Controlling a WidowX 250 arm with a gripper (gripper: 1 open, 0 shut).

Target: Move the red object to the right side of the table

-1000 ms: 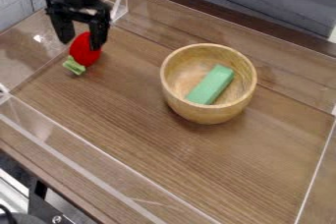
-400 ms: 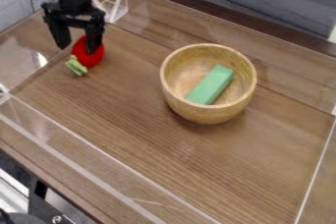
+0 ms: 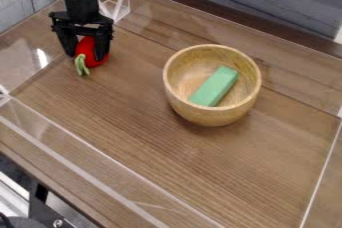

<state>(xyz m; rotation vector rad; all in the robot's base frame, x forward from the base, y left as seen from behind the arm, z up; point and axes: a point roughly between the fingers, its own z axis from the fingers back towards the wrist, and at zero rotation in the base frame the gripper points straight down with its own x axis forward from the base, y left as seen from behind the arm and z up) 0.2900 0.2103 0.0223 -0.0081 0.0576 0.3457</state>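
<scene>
The red object (image 3: 86,48), a small red toy fruit with a light-green stem (image 3: 80,68) at its near end, lies on the table (image 3: 147,152) at the far left. My black gripper (image 3: 83,46) points straight down over it, open, with one finger on each side of the fruit. Its fingertips are low, close to the tabletop. The upper part of the fruit is partly hidden by the gripper body.
A wooden bowl (image 3: 181,102) holding a green rectangular block (image 3: 214,86) stands right of centre. Clear acrylic walls (image 3: 80,162) edge the tabletop on all sides, one close behind the gripper.
The gripper has come down around the red fruit, staying open; the fruit now sits between its fingers. The fruit has turned slightly; the bowl and block have not moved.
</scene>
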